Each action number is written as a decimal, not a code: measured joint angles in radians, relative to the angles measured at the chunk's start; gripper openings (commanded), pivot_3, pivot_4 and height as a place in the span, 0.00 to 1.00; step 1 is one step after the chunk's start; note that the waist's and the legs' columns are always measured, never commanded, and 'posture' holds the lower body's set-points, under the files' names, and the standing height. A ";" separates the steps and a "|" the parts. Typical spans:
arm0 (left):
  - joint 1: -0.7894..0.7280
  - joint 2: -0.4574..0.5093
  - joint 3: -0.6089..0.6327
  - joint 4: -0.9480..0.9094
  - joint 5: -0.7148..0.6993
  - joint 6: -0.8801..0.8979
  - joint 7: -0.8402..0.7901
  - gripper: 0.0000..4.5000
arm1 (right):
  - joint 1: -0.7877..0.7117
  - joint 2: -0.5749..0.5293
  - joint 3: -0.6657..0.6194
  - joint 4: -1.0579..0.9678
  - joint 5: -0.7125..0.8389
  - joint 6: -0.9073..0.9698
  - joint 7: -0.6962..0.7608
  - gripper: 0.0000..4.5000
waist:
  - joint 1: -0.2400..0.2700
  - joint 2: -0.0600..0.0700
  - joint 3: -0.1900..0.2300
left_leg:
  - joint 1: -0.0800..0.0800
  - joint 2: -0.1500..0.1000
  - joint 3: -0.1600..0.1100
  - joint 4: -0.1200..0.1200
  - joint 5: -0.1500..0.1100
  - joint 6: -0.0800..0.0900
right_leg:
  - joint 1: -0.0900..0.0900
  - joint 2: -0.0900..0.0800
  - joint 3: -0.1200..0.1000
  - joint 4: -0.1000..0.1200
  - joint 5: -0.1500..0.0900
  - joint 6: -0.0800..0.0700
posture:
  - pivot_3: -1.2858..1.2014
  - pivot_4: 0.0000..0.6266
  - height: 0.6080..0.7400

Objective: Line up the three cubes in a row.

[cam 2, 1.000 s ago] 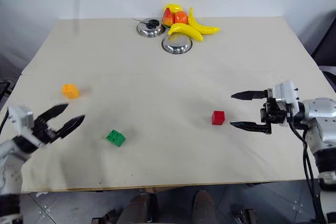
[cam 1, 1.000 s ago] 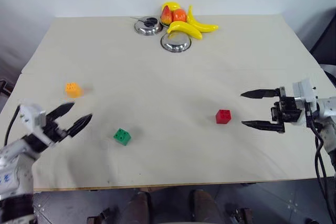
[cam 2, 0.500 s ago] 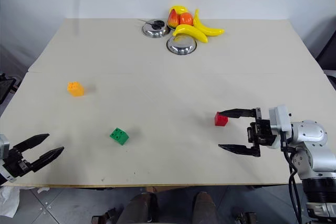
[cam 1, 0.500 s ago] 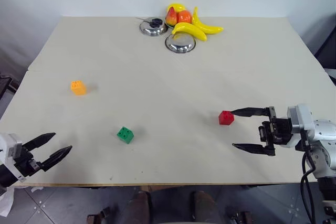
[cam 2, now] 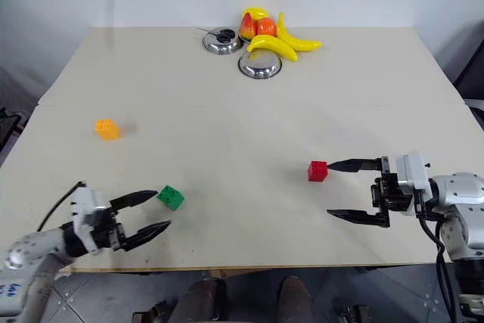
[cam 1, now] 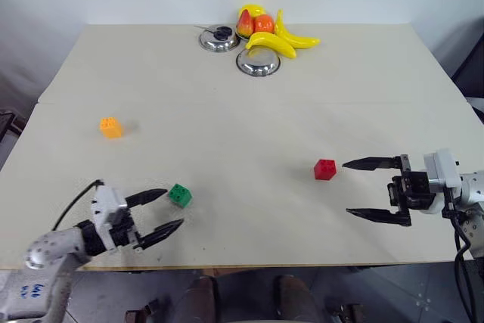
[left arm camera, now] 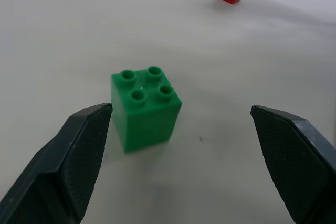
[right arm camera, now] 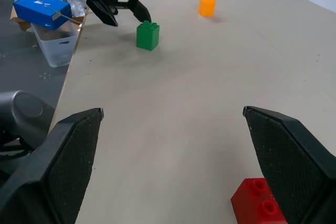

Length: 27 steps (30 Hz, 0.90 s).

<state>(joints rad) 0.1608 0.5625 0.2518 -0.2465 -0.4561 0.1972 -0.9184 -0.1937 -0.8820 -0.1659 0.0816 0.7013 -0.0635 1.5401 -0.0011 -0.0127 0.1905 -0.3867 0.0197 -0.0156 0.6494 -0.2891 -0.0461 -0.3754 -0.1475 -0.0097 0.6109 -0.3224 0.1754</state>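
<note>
Three studded cubes lie apart on the cream table (cam 1: 227,111). The orange-yellow cube (cam 1: 110,127) is at the left. The green cube (cam 1: 180,195) sits near the front left, upright, and just ahead of my open left gripper (cam 1: 166,210); in the left wrist view the green cube (left arm camera: 145,107) stands close to one finger (left arm camera: 68,161), apart from it. The red cube (cam 1: 324,169) lies at the right, just left of my open right gripper (cam 1: 355,187), near its far fingertip. The right wrist view shows the red cube (right arm camera: 258,206) beside one finger (right arm camera: 294,161).
Two steel bowls (cam 1: 257,62) and plastic fruit, bananas (cam 1: 283,35) among them, sit at the table's far edge. Off the table's left side, the right wrist view shows a blue box (right arm camera: 42,10) on a clear bin.
My left gripper has swung in from the table's front left corner to just left of the green cube. The right gripper shifted slightly; the cubes have not moved.
</note>
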 measured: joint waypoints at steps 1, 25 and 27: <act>-0.015 -0.019 -0.026 0.013 0.028 -0.012 0.028 1.00 | 0.002 0.000 -0.001 -0.004 0.000 0.001 0.000 0.99 | 0.000 0.000 0.000 | 0.000 0.000 0.000 0.000 0.000 0.000 | 0.000 0.000 0.000 0.000 0.000 0.000 | 0.52 0.24 1.00; -0.681 -0.086 -0.390 0.455 0.166 -0.158 -0.302 0.33 | 0.252 -0.070 -0.266 -0.051 -0.032 0.027 -0.007 1.00 | 0.045 0.001 0.000 | -0.001 -0.002 0.001 0.004 0.002 -0.001 | 0.003 0.000 0.000 -0.002 0.002 0.003 | 0.52 0.24 1.00; -0.737 -0.136 -0.438 0.527 0.196 -0.185 -0.318 0.33 | 0.298 -0.071 -0.312 -0.078 -0.031 0.041 -0.010 1.00 | 0.034 0.000 0.000 | -0.001 -0.002 0.001 0.002 0.001 -0.001 | 0.003 0.000 0.000 -0.002 0.002 0.003 | 0.52 0.24 1.00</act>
<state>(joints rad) -0.5760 0.4264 -0.1859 0.2809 -0.2600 0.0121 -1.2365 0.1039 -0.9530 -0.4775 0.0040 0.6704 -0.0227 1.5301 0.0329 -0.0124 0.1902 -0.3875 0.0177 -0.0143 0.6514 -0.2878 -0.0469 -0.3727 -0.1477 -0.0100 0.6085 -0.3206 0.1785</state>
